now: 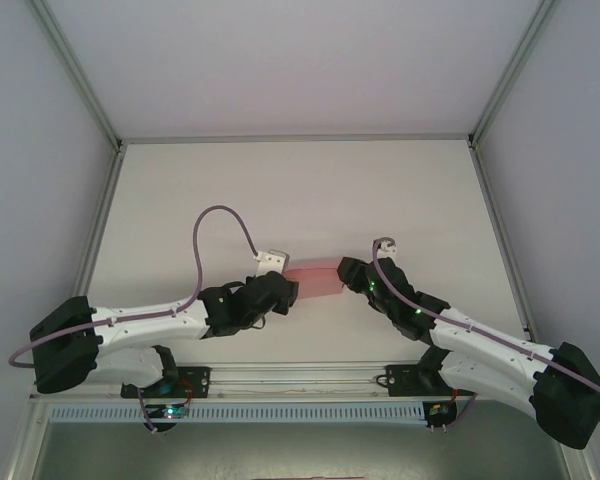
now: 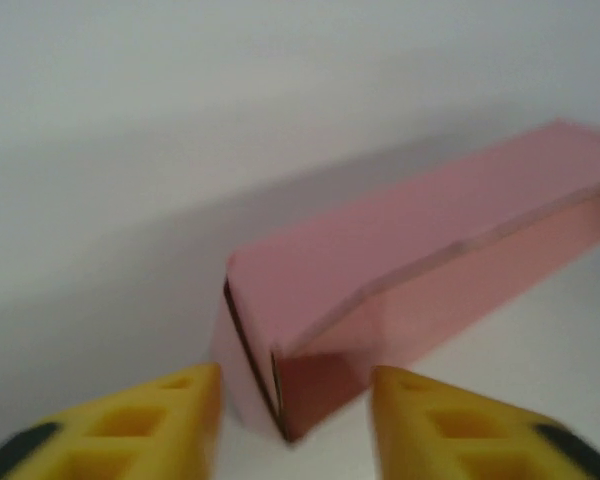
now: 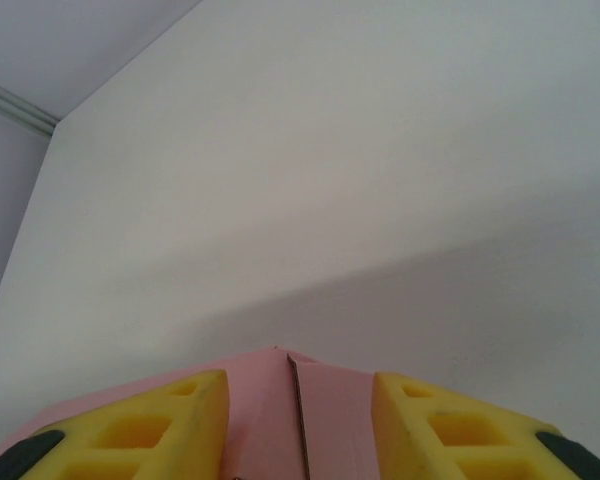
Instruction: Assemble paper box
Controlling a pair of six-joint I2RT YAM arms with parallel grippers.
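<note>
Yellow fingers (image 2: 170, 415) of the left gripper (image 2: 295, 385) stand spread apart, released, with the near end of the paper box (image 2: 410, 250) just ahead of their tips and no clear contact on either side. At the other end, the right gripper (image 3: 300, 385) has pink card filling the gap between its own fingers (image 3: 450, 420), but whether they are pinching the box or only resting over it I cannot tell. The box is seen against the white table (image 1: 280, 190), midway between the two arms, already folded into a long, closed-looking sleeve, one end toward each gripper. At the end facing the left wrist camera a dark seam shows where the end flap does not sit quite flush. My judgement is that the work is at the closing stage: body formed, ends being finished. The next move probably calls for the left fingers to press or tuck that end flap home while the right side steadies the box against sliding, and gently, since thin card will buckle.
</note>
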